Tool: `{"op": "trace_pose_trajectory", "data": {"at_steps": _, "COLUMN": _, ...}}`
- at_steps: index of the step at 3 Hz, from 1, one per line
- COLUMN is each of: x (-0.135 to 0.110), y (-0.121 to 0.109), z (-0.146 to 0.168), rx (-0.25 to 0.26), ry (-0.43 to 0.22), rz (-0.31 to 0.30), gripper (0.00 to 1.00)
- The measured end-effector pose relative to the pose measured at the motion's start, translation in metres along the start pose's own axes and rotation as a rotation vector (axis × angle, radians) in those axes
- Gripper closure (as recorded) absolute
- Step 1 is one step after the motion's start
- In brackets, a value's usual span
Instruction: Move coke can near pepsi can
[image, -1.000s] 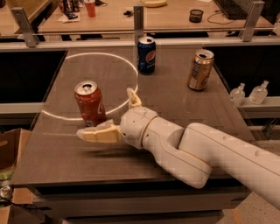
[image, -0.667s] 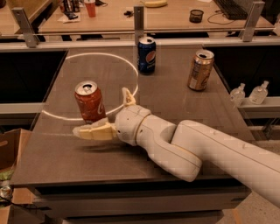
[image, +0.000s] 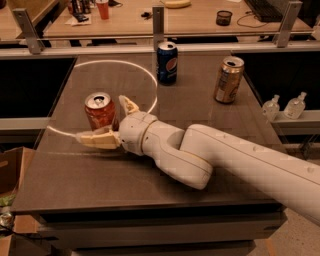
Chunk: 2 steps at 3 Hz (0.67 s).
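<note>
The coke can (image: 99, 107), red-orange with a silver top, stands upright at the left of the dark table (image: 200, 115). My gripper (image: 103, 119) is at the can's right and near side. It is open, with one finger (image: 97, 140) in front of the can's lower part and the other finger (image: 128, 105) at its right. The can sits between them. The pepsi can (image: 167, 62), dark blue with a round logo, stands upright at the table's far middle, well apart from the coke can.
A gold-tan can (image: 228, 79) stands at the far right of the table. Two small clear bottles (image: 284, 106) sit on a shelf beyond the right edge. A cardboard box (image: 10, 172) is on the floor at the left. A metal rail (image: 159, 46) runs behind the table.
My gripper has slid left toward the coke can, so its fingers now reach around the can. The cans have not moved.
</note>
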<state>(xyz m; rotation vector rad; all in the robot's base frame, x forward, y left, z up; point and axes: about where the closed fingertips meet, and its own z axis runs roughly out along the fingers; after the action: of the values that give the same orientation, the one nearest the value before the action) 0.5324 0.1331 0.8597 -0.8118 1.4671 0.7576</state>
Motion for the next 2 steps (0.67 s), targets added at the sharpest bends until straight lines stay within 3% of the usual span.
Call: {"op": "trace_pose_trajectory", "data": {"at_steps": 2, "x": 0.0016, "y": 0.0021, "z": 0.0199, "rx": -0.046, "ry": 0.01, "rz": -0.015, "gripper": 0.64}}
